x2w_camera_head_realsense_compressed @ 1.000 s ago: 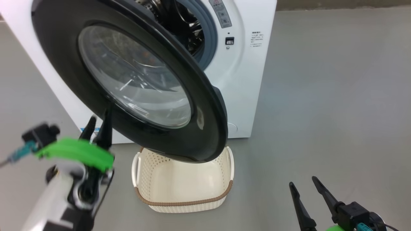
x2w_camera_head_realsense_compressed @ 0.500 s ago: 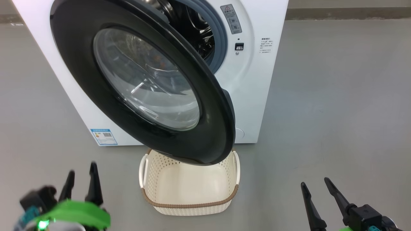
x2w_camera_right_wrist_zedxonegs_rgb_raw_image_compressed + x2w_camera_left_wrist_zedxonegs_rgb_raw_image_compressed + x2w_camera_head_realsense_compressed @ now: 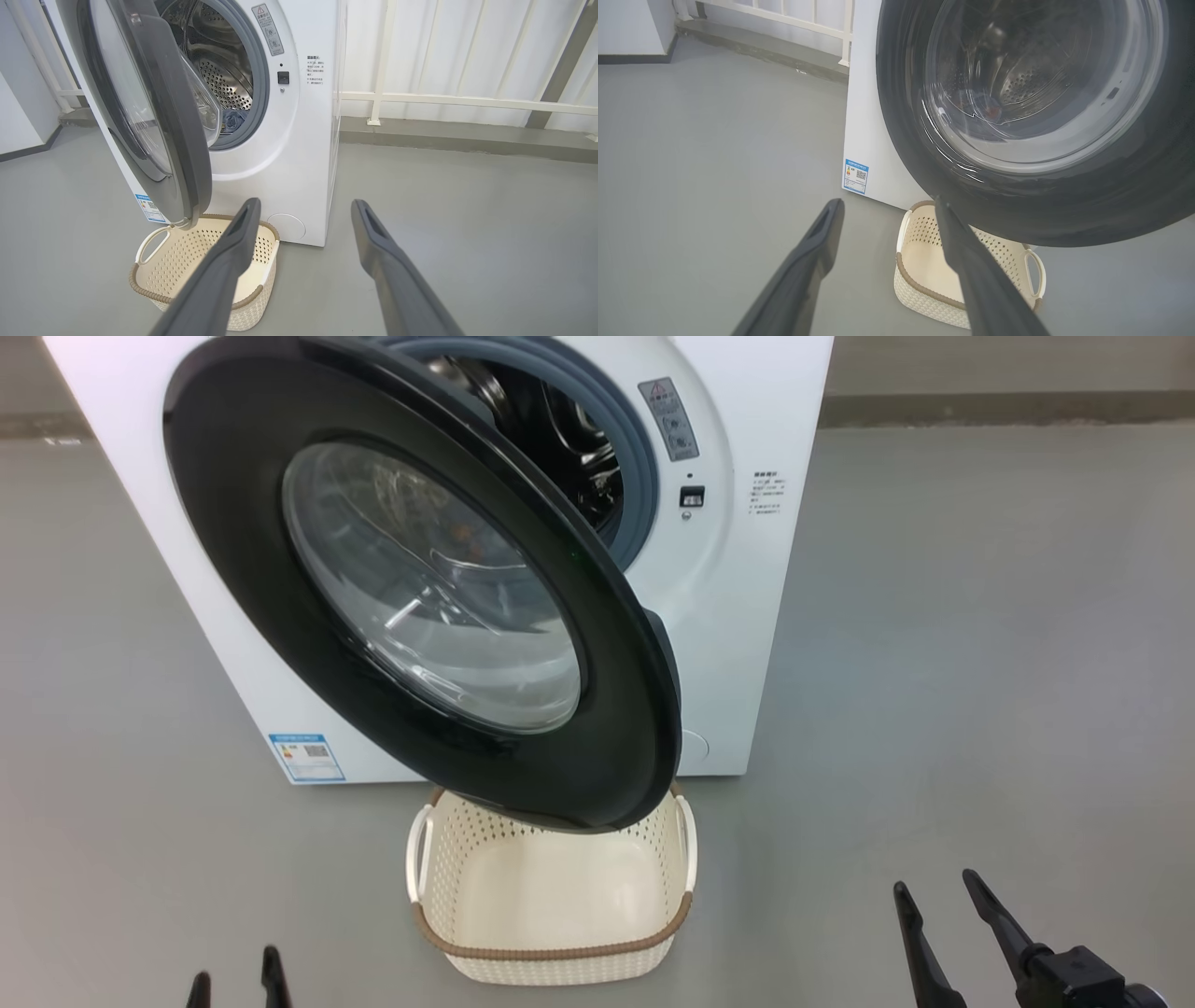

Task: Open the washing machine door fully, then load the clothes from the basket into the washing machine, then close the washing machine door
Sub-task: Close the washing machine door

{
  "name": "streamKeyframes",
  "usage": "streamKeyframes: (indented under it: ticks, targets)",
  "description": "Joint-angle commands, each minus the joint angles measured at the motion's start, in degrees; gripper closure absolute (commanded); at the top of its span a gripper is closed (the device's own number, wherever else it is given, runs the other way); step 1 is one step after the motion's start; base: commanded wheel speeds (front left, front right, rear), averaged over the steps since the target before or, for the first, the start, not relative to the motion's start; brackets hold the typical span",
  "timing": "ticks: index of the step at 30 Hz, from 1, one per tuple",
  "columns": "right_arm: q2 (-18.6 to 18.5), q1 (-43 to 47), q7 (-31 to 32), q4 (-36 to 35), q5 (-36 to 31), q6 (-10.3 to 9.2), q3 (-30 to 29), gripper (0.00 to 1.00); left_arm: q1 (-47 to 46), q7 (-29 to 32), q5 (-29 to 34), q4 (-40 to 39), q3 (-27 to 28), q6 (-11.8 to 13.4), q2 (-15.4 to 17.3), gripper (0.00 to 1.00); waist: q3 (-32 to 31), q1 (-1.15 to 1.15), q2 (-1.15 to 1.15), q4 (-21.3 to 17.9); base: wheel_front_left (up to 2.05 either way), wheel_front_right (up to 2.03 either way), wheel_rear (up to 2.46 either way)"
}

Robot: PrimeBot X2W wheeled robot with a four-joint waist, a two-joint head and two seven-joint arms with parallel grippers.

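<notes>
Left fingers [image 3: 805,261] are spread apart and grasp nothing; right fingers [image 3: 219,275] are likewise parted and hold nothing. In the head view the left fingers [image 3: 271,980] show only their tips at the bottom edge, and the right fingers [image 3: 920,952] rise at the lower right, both well apart from the machine.

The washing machine door [image 3: 224,523] stands partly open, swung out from the front so that its black ring hangs over the rear of the basket [image 3: 551,952]. From the right wrist the door [image 3: 189,140] is seen nearly edge-on, its glass bowl bulging toward the opening. Inside the steel drum the clothes [image 3: 232,119] lie low, just behind the grey seal; only a bluish piece is clear. Through the glass from the left wrist, a dark patch with an orange spot shows.

The basket [image 3: 145,289] sits on the grey floor [image 3: 980,663] just in front of the washing machine [image 3: 747,616], its cream bottom in plain sight. A blue label [image 3: 306,758] marks the machine's lower corner, and a white railing [image 3: 467,100] runs behind.
</notes>
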Motion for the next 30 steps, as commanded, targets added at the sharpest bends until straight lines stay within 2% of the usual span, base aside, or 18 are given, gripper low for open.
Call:
streamKeyframes:
  ticks: [1, 13, 14, 15, 17, 24, 30]
  targets:
    - [-0.30, -0.84, -0.28, -1.14, -0.18, 0.35, 1.12, 0.00, -0.63, -0.52, 1.65, -1.64, 2.46, -0.41, 0.28, 0.00, -0.43, 0.00, 0.00, 0.04, 0.00, 0.00, 0.00]
    - [-0.30, -0.69, -0.28, 0.02, -0.41, 0.35, -0.07, 0.00, 1.56, -0.52, 5.10, -1.85, 6.77, -2.94, -2.05, 0.00, -0.80, 0.00, 0.00, 0.77, 0.00, 0.00, 0.00]
    - [-0.30, -0.72, -0.28, 0.14, -0.42, 0.35, -0.04, 0.14, 1.61, -0.52, 5.21, -1.88, 7.02, -3.06, -2.13, 0.00, -0.79, 0.00, 0.00, 0.80, 0.00, 0.00, 0.00]
    - [-0.30, -0.78, -0.28, 0.28, -0.40, 0.35, -0.03, 0.55, 1.63, -0.52, 5.30, -1.89, 7.25, -3.15, -2.20, 0.00, -0.77, 0.00, 0.00, 0.83, 0.00, 0.00, 0.00]
    - [-0.30, -1.00, -0.28, 0.54, -0.28, 0.35, 0.01, 1.00, 1.64, -0.52, 5.46, -1.90, 7.64, -3.32, -2.30, 0.00, -0.72, 0.00, 0.00, 0.83, 0.00, 0.00, 0.00]
    - [-0.30, -2.38, -0.28, 0.67, 0.04, 0.35, -0.04, 1.00, 1.53, -0.52, 5.79, -1.97, 8.60, -3.69, -2.46, 0.00, -0.51, 0.00, 0.00, 0.64, 0.00, 0.00, 0.00]
    - [-0.31, -6.06, -0.28, -3.66, 0.61, 0.35, 0.25, 1.00, 1.42, -0.52, 5.07, -2.27, 8.10, -3.37, -2.48, 0.00, -0.05, 0.00, 0.00, 0.63, 0.00, 0.00, 0.00]
